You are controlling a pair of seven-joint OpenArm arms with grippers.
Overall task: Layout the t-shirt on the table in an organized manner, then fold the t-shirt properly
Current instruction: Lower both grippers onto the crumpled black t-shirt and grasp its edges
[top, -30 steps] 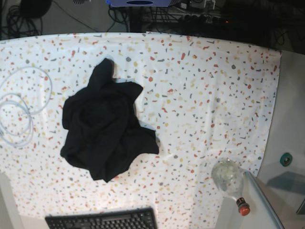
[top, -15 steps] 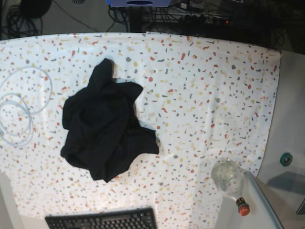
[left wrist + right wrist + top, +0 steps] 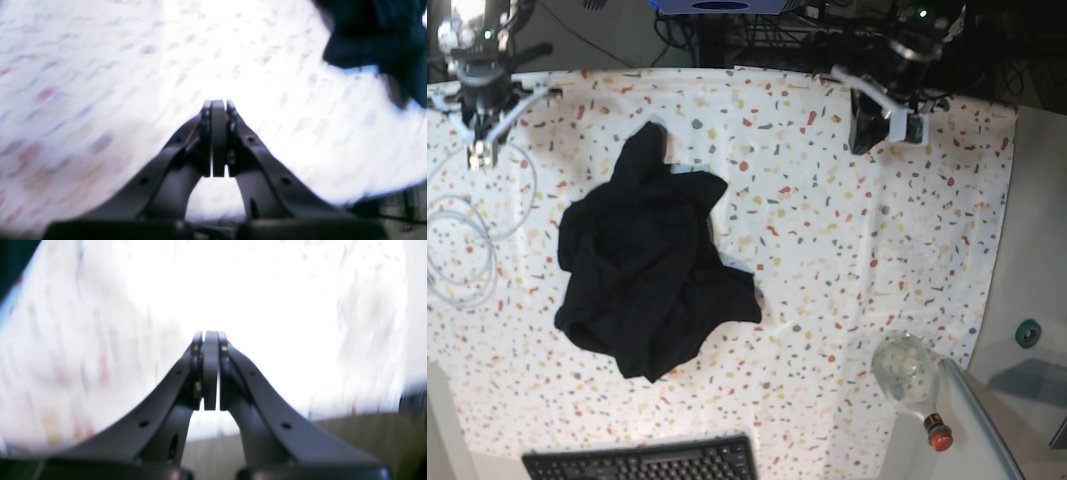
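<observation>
Starting from scratch, we're eyeing the t-shirt (image 3: 649,270) lying crumpled on the table (image 3: 877,250); left gripper (image 3: 218,110) and right gripper (image 3: 210,340) are hovering closed, empty.

Legible text: none | t-shirt (image 3: 649,270): no print or label readable | keyboard (image 3: 642,461): key legends too small to read | wrist views: blurred, nothing readable

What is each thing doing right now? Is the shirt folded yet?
t-shirt: crumpled in a heap, not folded
left gripper: shut, holding nothing
right gripper: shut, holding nothing
table: covered by speckled cloth
bottle: lying on its side, cap on
</observation>
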